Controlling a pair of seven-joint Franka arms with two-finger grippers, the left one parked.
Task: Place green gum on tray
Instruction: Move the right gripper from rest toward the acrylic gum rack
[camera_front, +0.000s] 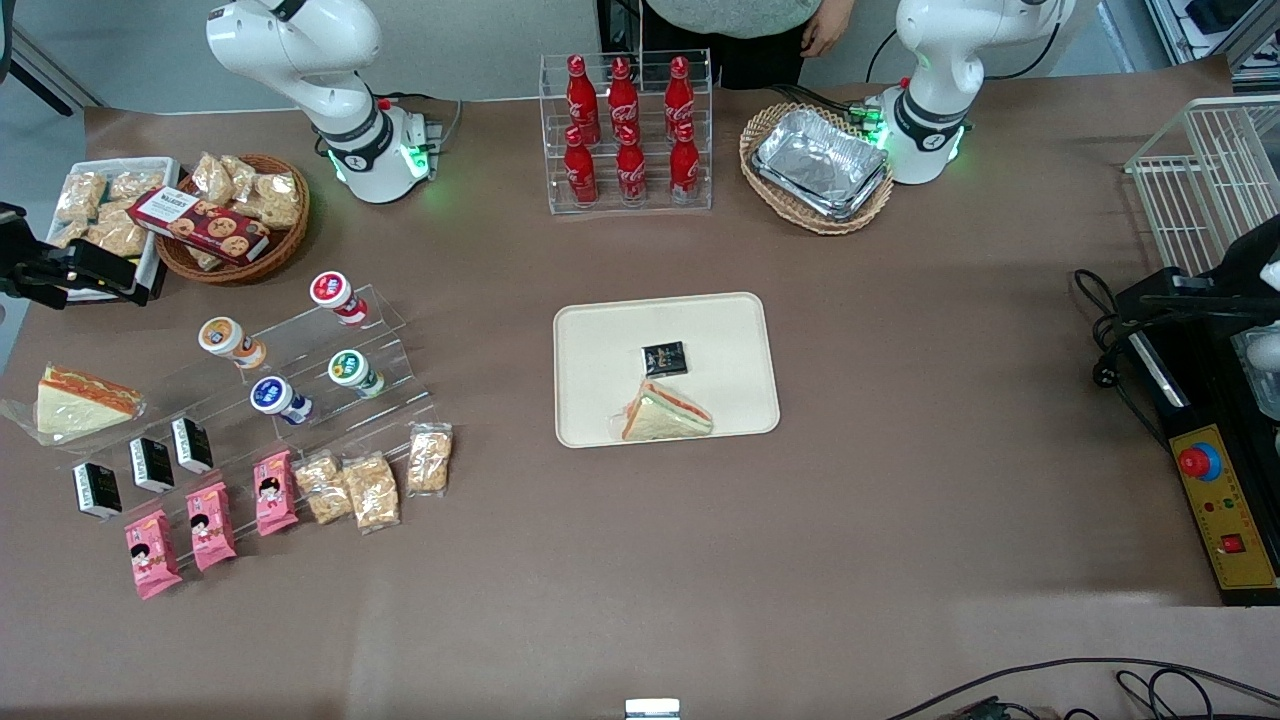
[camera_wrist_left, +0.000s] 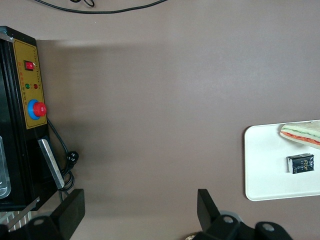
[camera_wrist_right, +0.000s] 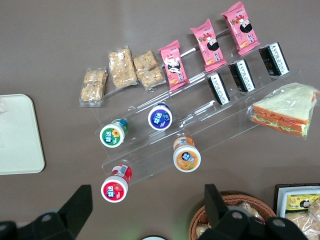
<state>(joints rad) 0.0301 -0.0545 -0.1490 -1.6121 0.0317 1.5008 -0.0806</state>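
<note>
The green gum (camera_front: 352, 370) lies on its side on a step of the clear acrylic rack, beside the blue-lidded canister (camera_front: 276, 396). It also shows in the right wrist view (camera_wrist_right: 112, 135). The beige tray (camera_front: 600, 330) lies mid-table with a wrapped sandwich (camera_front: 665, 414) and a small black packet (camera_front: 664, 357) on it; one corner of the tray shows in the right wrist view (camera_wrist_right: 15, 135). My gripper (camera_wrist_right: 145, 210) hangs high above the working arm's end of the table, open and empty, well apart from the gum. In the front view the gripper (camera_front: 75, 268) shows at the picture's edge.
On the rack are also a red-lidded canister (camera_wrist_right: 115, 189), an orange-lidded canister (camera_wrist_right: 186, 157), black packets (camera_front: 150, 463), pink snack bags (camera_front: 212, 525) and a sandwich (camera_front: 75, 400). A wicker basket of snacks (camera_front: 235, 215), a cola bottle rack (camera_front: 628, 130) and a basket of foil trays (camera_front: 818, 165) stand farther from the camera.
</note>
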